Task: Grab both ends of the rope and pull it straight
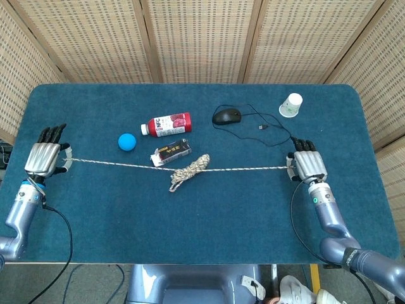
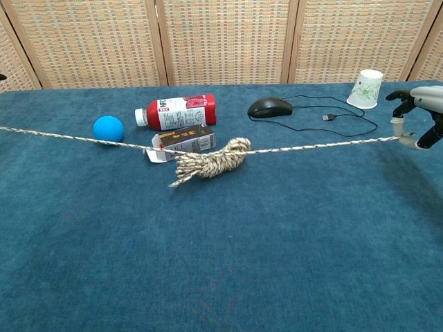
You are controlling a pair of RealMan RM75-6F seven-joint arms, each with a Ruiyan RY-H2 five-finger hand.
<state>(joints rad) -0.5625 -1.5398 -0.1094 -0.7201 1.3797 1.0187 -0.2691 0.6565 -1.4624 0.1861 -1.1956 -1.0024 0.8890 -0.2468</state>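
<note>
A speckled beige rope [image 1: 240,169] stretches across the blue table, with a knotted bundle [image 1: 188,171] still bunched near its middle. In the chest view the rope [image 2: 311,146] hangs taut above the cloth and the bundle [image 2: 208,163] sags under it. My left hand [image 1: 44,158] pinches the rope's left end near the table's left edge; it is outside the chest view. My right hand [image 1: 307,166] pinches the right end, and shows at the far right edge [image 2: 419,117] of the chest view.
Behind the rope lie a blue ball [image 1: 127,142], a red-labelled bottle [image 1: 167,124] on its side and a small dark carton [image 1: 172,152]. A black mouse [image 1: 226,116] with its cable [image 1: 272,130] and a white paper cup [image 1: 291,104] sit at the back right.
</note>
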